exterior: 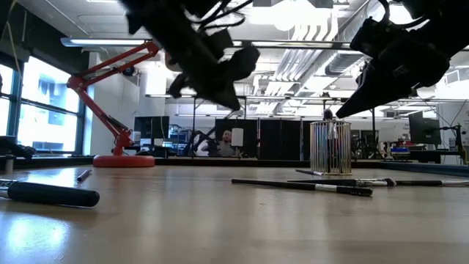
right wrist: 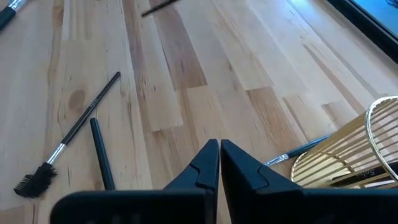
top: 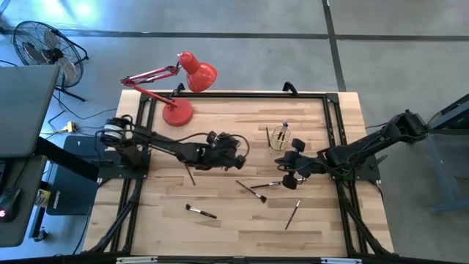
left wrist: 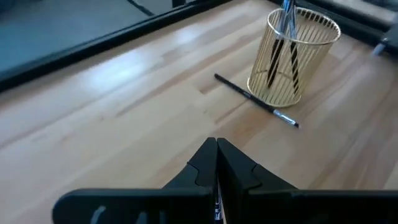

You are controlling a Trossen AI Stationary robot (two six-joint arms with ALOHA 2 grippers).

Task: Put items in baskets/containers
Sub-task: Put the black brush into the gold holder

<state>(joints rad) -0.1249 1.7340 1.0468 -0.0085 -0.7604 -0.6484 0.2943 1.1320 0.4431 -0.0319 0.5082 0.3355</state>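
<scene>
From above, I saw the cup toward the worktop's far edge, brushes upright inside; five brushes lay flat nearer the front edge, ready for picking. Left wrist view — left gripper pinched together, empty. Right wrist view — right gripper likewise closed, just beside the cup.

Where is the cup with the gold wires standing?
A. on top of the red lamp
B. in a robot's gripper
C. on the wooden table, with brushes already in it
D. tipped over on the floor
C: the cup stands upright on the table, with brushes sticking out of its top, and no gripper touches it.
</scene>
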